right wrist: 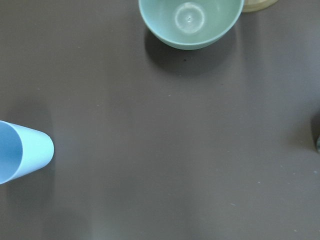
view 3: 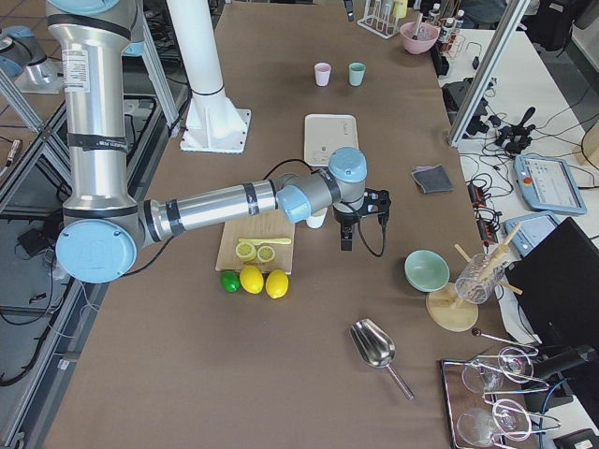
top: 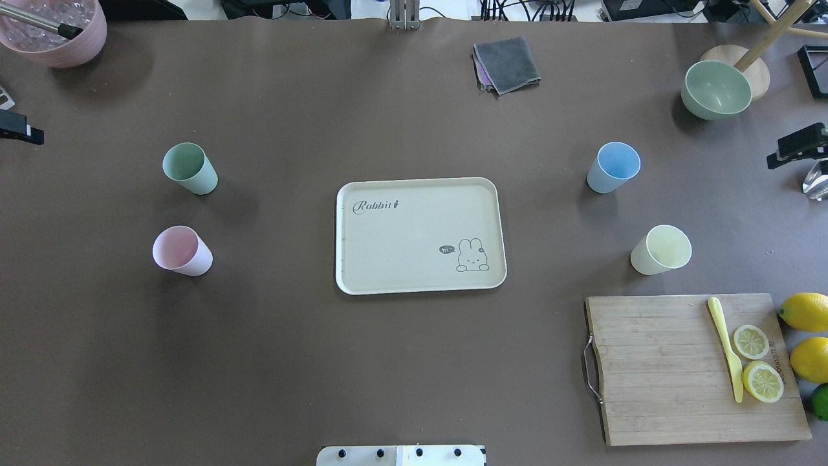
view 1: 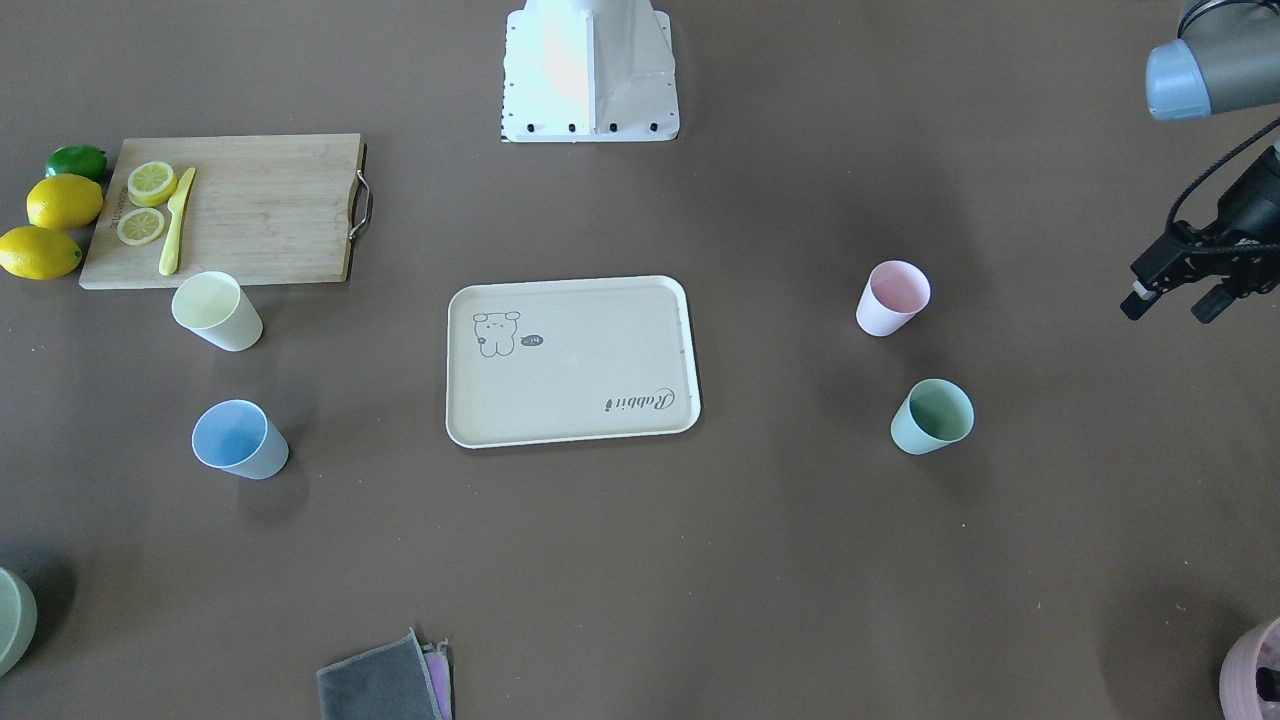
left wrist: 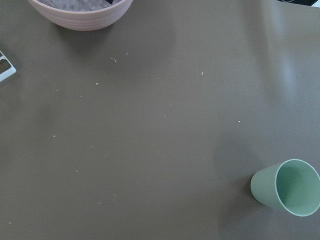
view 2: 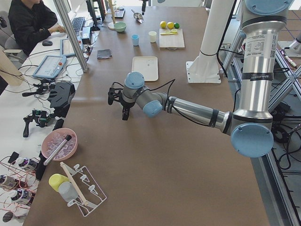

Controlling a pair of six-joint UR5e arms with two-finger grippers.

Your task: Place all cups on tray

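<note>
You have two cups [top: 183, 251] either side of the tray [top: 420, 188], one pair per arm; left fingers [view 1: 1140, 296] spread, right fingers [top: 797, 147] spread too.

Light is bright, even & diffuse in all views, no hard shadows. In the overhead view the green cup [top: 189, 168] & blue cup [top: 613, 167], on either side of the tray [top: 420, 226], cast faint soft-edged shadows leaning twd the tray. In the front-facing view the robot base [view 1: 590, 70] beyond the tray is blown out to near white, detail lost. Left wrist view: pale sheen streaks on the table [left wrist: 280, 65], focus sharp. Right wrist view is a bit soft; the bowl [right wrist: 190, 20] throws a dim shadow. Side views: verticals lean at frame edges (wide-angle).
</note>
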